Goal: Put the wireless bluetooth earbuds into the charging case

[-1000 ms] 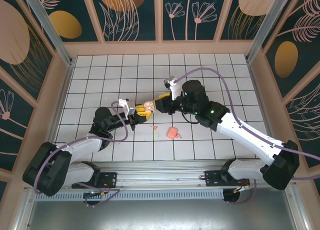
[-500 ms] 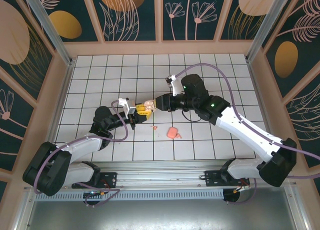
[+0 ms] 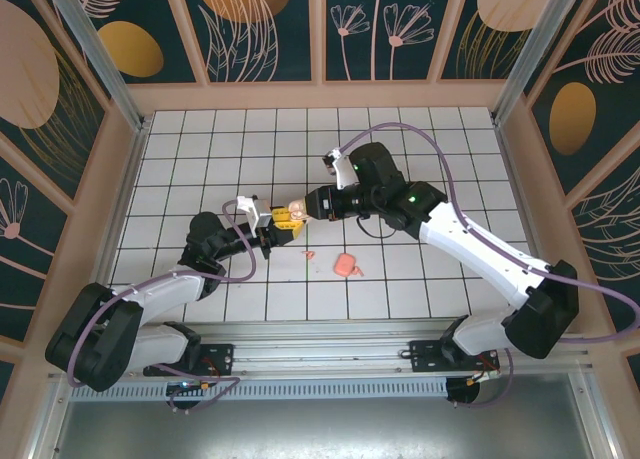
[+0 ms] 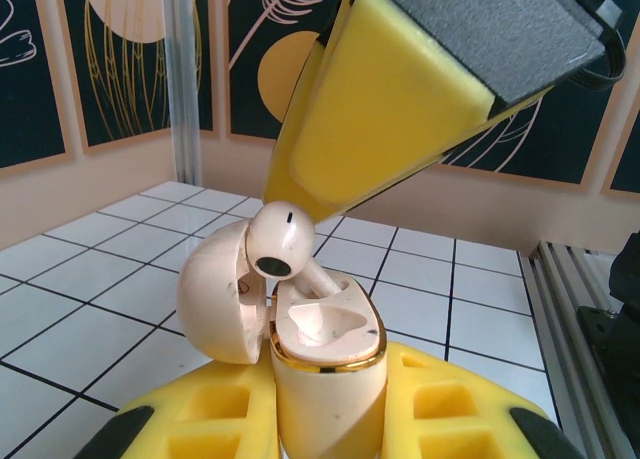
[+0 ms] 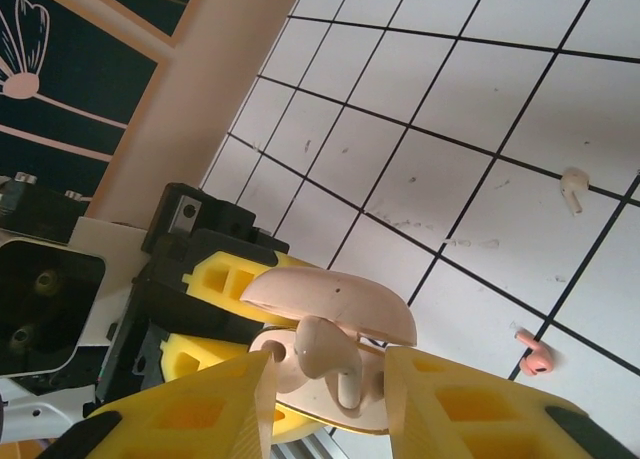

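Your left gripper (image 4: 325, 419) is clamping the base of the charging case (image 4: 330, 329) between its yellow fingers and holding it upright over the tiled table (image 4: 90, 279). The lid (image 4: 215, 294) is hanging open to one side. One earbud (image 4: 283, 241) is sitting in the open case, its stem going down into the pocket and its round head resting against the lid. Your right gripper (image 5: 330, 374) is hovering over it from the opposite side. Its fingers are standing apart with a gap showing on each side of the earbud, so they are not pinching it. The second earbud (image 5: 572, 187) is lying loose on a tile, well apart from the case and not far from a small pink-orange piece (image 5: 535, 360).
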### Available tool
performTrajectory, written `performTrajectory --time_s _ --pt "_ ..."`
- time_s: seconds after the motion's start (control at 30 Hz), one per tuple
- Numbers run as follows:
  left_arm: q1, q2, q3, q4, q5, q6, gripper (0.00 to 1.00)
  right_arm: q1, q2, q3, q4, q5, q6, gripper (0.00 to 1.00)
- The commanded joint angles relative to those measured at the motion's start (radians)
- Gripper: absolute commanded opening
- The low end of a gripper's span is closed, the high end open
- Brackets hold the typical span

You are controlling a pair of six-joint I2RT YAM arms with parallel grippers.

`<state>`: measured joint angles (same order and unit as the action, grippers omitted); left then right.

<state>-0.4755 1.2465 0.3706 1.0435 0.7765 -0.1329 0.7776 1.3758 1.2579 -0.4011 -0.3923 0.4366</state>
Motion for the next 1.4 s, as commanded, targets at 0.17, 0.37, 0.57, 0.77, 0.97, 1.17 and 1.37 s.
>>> performTrajectory --time_s 0.17,0.37,0.57,0.77,0.97,1.17,1.37 --pt "-0.002 0.006 0.023 0.016 0.008 -0.01 0.08 0.002 0.028 0.044 0.002 -0.028 -0.002 0.35" --pt "-0.003 0.007 0.024 0.019 0.009 -0.011 0.08 0.002 0.04 0.046 0.017 -0.037 -0.006 0.33" --pt "-0.003 0.008 0.024 0.018 0.009 -0.012 0.08 0.002 0.046 0.042 0.024 -0.045 -0.007 0.28" --pt "-0.003 0.013 0.024 0.021 0.01 -0.013 0.08 0.002 0.023 0.018 0.042 -0.034 -0.015 0.22" --pt "-0.003 0.019 0.022 0.051 0.015 -0.036 0.08 0.002 -0.033 -0.055 0.109 -0.013 -0.028 0.19" --pt "-0.003 0.03 0.015 0.096 0.022 -0.072 0.08 0.002 -0.108 -0.125 0.2 0.028 -0.063 0.19" --pt "-0.003 0.043 0.014 0.154 0.027 -0.125 0.08 0.002 -0.156 -0.176 0.29 0.047 -0.094 0.19"
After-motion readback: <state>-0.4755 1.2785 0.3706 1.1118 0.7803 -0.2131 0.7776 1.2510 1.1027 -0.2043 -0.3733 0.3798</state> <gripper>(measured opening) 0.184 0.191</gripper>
